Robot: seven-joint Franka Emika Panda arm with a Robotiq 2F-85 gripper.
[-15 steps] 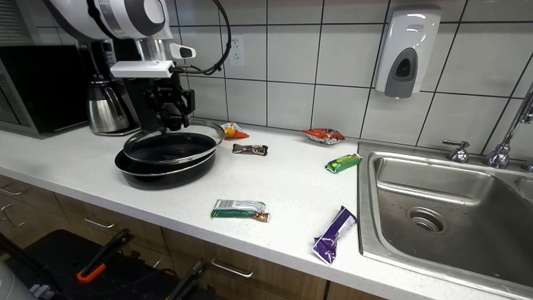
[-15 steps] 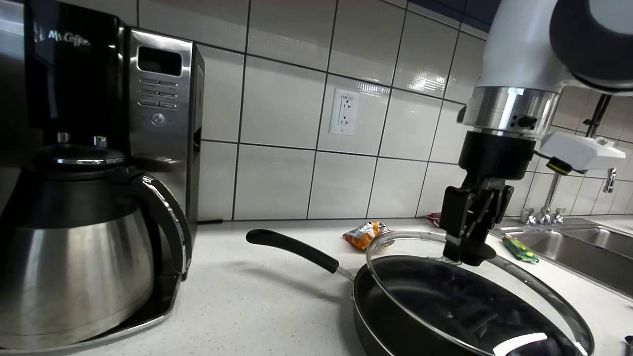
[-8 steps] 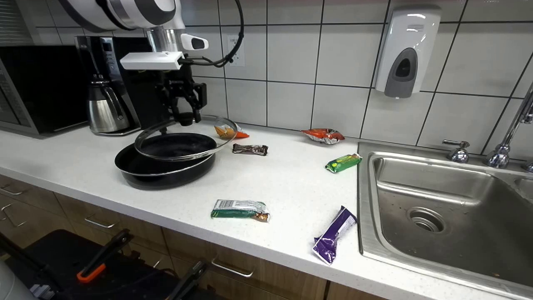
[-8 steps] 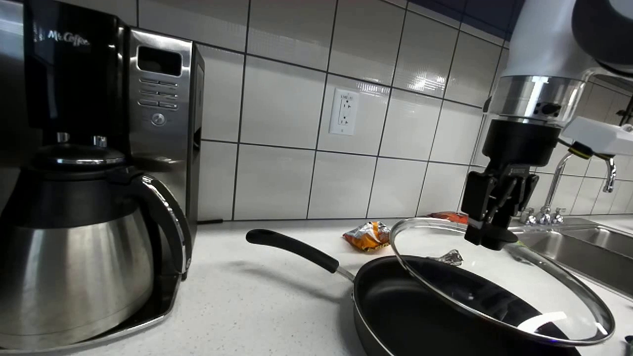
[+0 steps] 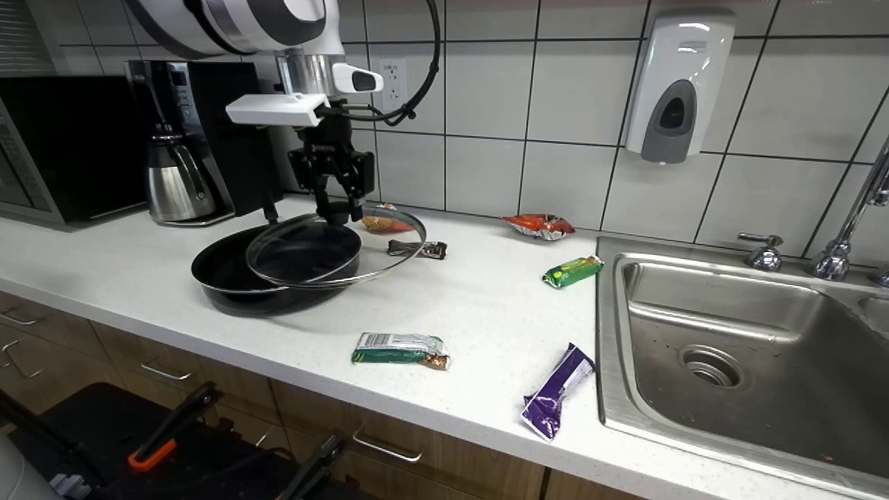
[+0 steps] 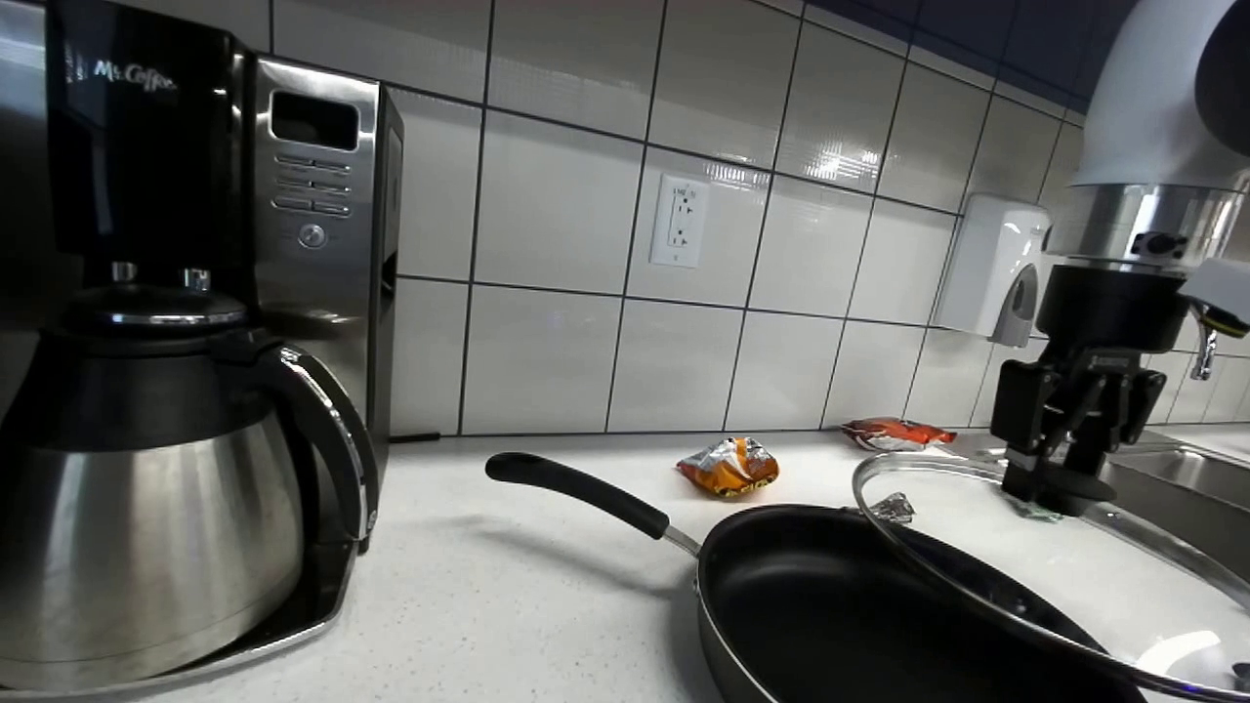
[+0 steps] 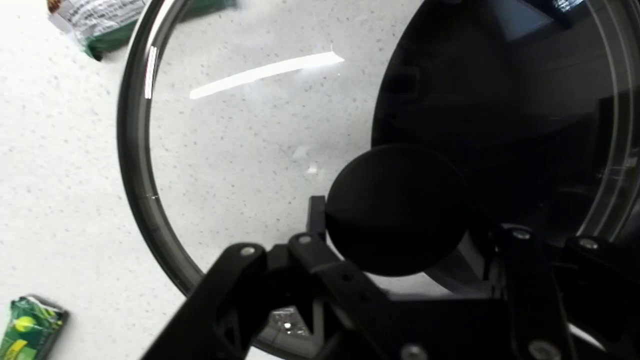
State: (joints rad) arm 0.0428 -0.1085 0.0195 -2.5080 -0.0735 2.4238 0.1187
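My gripper (image 5: 340, 212) is shut on the round black knob (image 7: 395, 210) of a clear glass lid (image 7: 135, 145). In the wrist view one finger (image 7: 317, 215) presses against the knob's side; the opposite finger's contact is lost in dark. The lid's metal rim (image 6: 861, 488) looks tilted and hangs over the sink-side part of the black frying pan (image 5: 264, 302) and over the counter beside it. Much of the pan's inside (image 6: 811, 566) shows uncovered. I cannot tell whether the rim touches the pan.
Several snack packets lie on the counter: a dark bar (image 5: 434, 251) partly behind the lid, an orange bag (image 6: 732, 469), a red bag (image 5: 540, 226), a green bar (image 5: 573, 271), a green-white bar (image 5: 399, 348), a purple packet (image 5: 559, 392). A sink (image 5: 611, 347) and coffee maker (image 5: 177, 180) stand either side.
The gripper has carried the lid from above the pan sideways toward the sink, rising a little, then lowering. More of the pan's inside is uncovered. The grip has stayed the same.
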